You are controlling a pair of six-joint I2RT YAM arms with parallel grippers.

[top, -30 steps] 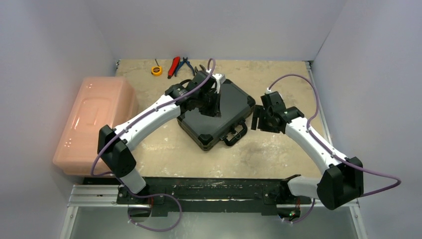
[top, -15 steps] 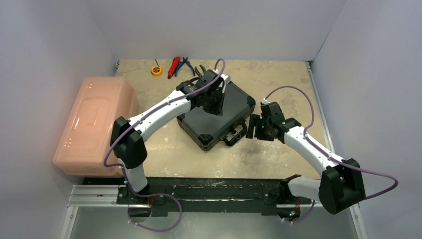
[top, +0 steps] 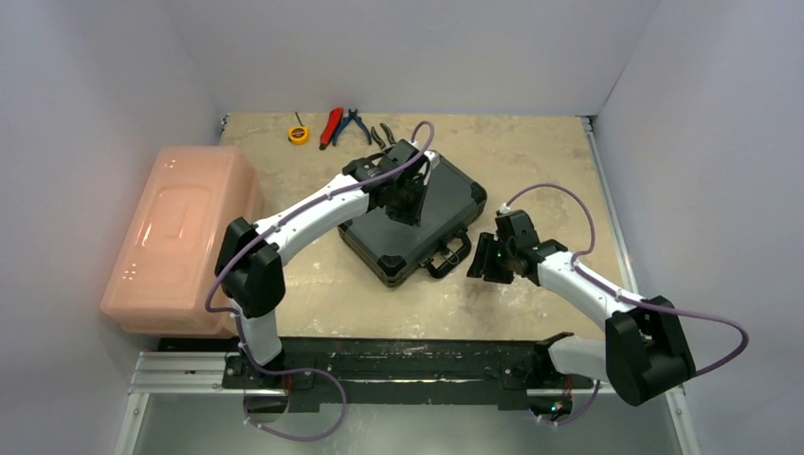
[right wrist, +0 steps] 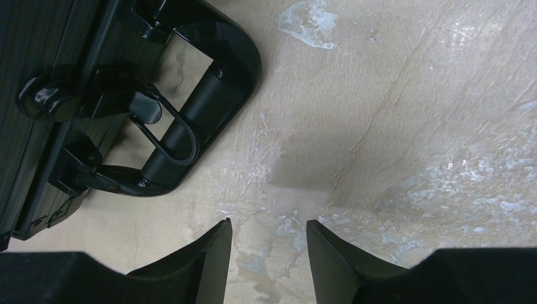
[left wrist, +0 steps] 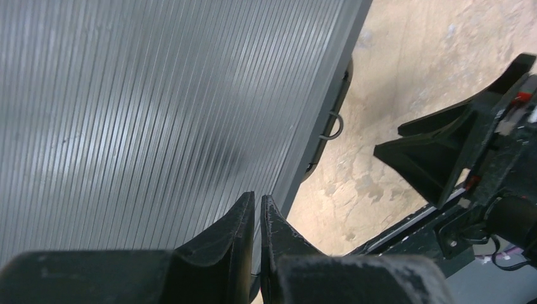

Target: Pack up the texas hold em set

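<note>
The texas hold em set shows only as its black case (top: pixel 448 195), lying closed and turned diagonally in the middle of the table. Its ribbed lid (left wrist: pixel 158 95) fills much of the left wrist view. My left gripper (top: pixel 407 210) hovers over the lid near its right edge, fingers shut (left wrist: pixel 258 197) with nothing between them. The case handle (top: pixel 448 257) sticks out toward the near right. My right gripper (top: pixel 484 259) sits just right of that handle, low over the table. In the right wrist view it stands open (right wrist: pixel 269 223) over bare table, with the handle (right wrist: pixel 244 57) up and left of it.
A large pink translucent bin (top: pixel 180 232) stands along the left side. At the back lie a yellow tape measure (top: pixel 299 134), a red-handled tool (top: pixel 330 125) and blue pliers (top: pixel 356 123). The arms' base rail (top: pixel 398 355) runs along the near edge.
My right gripper has moved nearer and a little left, down beside the case handle, and its jaws have narrowed. My left gripper has moved lower over the lid, still shut.
</note>
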